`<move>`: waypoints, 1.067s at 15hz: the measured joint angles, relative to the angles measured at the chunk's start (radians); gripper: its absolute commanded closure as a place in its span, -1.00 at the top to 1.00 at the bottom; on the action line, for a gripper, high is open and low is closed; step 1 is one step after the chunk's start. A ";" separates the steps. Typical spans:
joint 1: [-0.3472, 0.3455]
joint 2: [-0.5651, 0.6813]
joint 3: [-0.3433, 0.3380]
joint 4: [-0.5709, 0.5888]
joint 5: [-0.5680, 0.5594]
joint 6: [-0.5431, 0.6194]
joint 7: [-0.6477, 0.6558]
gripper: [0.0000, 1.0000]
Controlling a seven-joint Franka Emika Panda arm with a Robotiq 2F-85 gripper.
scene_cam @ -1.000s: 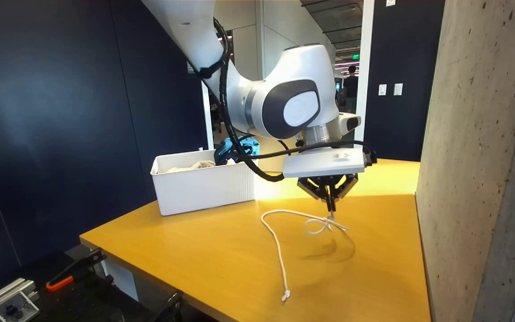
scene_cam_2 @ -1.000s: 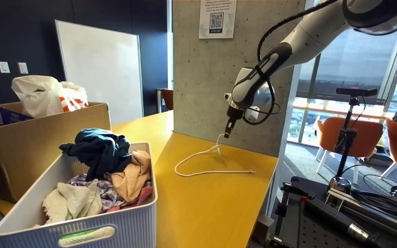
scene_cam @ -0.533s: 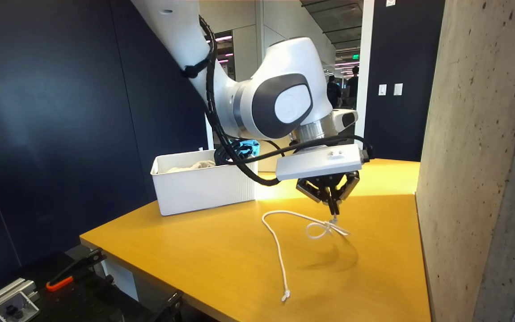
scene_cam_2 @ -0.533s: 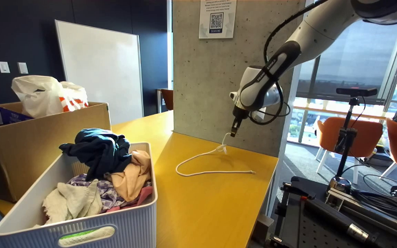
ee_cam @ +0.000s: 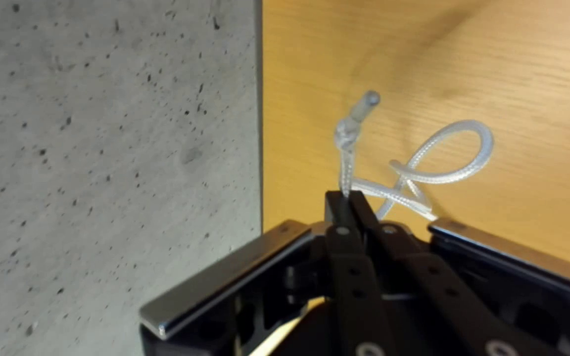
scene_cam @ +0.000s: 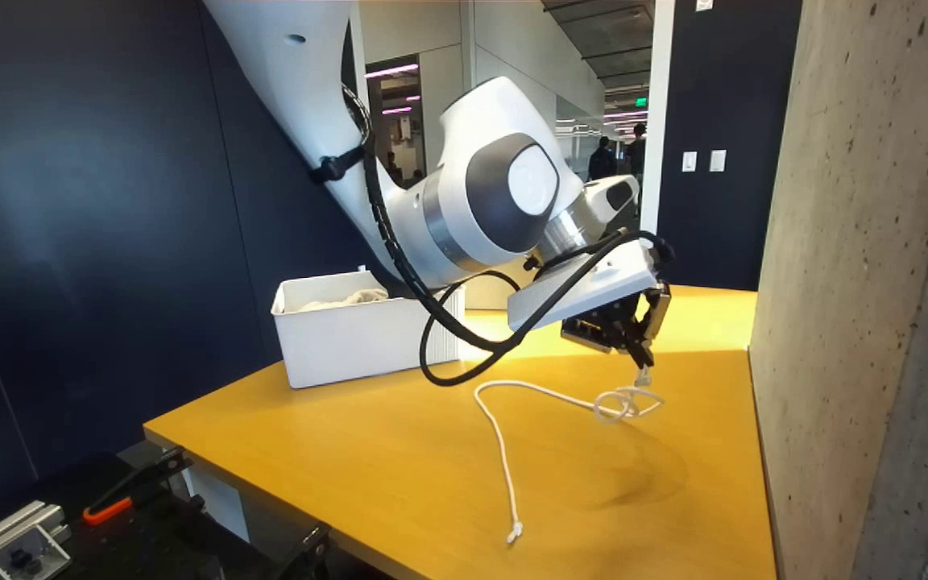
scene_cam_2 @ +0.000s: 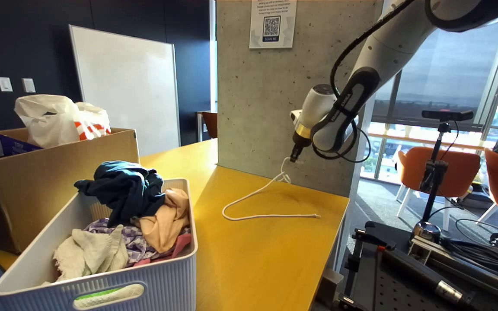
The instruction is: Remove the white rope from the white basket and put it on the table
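The white rope [scene_cam: 503, 455] [scene_cam_2: 270, 215] lies outside the basket, with its long part and one knotted end on the table [scene_cam: 383, 459] [scene_cam_2: 249, 263]. My gripper [scene_cam: 646, 364] [scene_cam_2: 292, 159] is shut on the rope near its other end, a little above the table. In the wrist view the rope's knot [ee_cam: 347, 132] sticks out past the fingertips of the gripper [ee_cam: 345, 195]. A loose loop [ee_cam: 451, 177] hangs or lies just below; I cannot tell which. The white basket [scene_cam: 367, 342] [scene_cam_2: 167, 287] stands apart from the gripper.
A concrete pillar [scene_cam: 859, 242] [scene_cam_2: 292, 103] [ee_cam: 117, 148] rises close beside the gripper at the table's edge. The basket holds a dark blue cloth [scene_cam_2: 128, 190], a peach cloth [scene_cam_2: 162, 220] and other cloths. A cardboard box [scene_cam_2: 71, 172] with bags stands behind the basket.
In an exterior view my gripper has moved right and slightly up, and its wrist has tilted. The held rope end and its loop have moved along; the far end has stayed put.
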 measured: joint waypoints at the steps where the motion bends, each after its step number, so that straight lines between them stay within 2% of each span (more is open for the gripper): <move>1: 0.050 -0.001 -0.059 -0.020 -0.004 0.064 0.027 -0.98; 5: 0.300 -0.002 -0.361 -0.133 0.043 0.315 0.076 -0.98; 7: 0.434 0.004 -0.506 -0.202 0.100 0.390 0.052 -0.98; 8: 0.490 0.000 -0.553 -0.238 0.103 0.407 0.042 -0.98; 9: 0.531 -0.010 -0.576 -0.275 0.096 0.421 0.029 -0.98; 11: 0.571 -0.047 -0.573 -0.339 0.096 0.428 -0.051 -0.98; 16: 0.573 -0.157 -0.544 -0.467 0.028 0.429 -0.270 -0.98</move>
